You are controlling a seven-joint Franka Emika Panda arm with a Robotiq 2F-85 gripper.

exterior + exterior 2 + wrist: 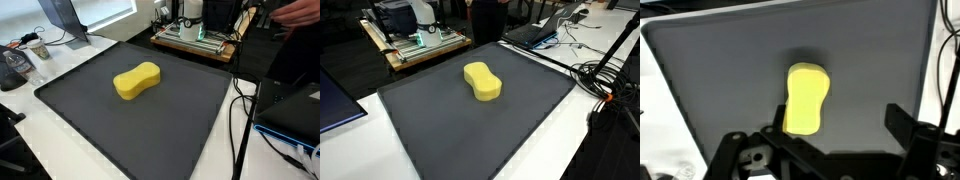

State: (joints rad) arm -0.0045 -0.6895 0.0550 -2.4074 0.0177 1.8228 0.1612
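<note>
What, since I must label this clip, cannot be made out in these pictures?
1. Hand: absent from both exterior views; the wrist view's bottom edge cuts off its dark fingers, but it is high above the table.
2. Yellow peanut-shaped foam sponge: its near end meets the hand's frame in the wrist view; overlap only, no contact.
3. Equipment on the wooden bench: too small and blurred in both exterior views.
4. Black cables: cut off by an exterior view's edge.

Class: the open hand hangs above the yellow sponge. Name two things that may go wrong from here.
In the wrist view the sponge sits off-centre under the hand, so one finger might land on it. Loose cables lie at the edge of the mat; a wide swing could snag them.
</note>
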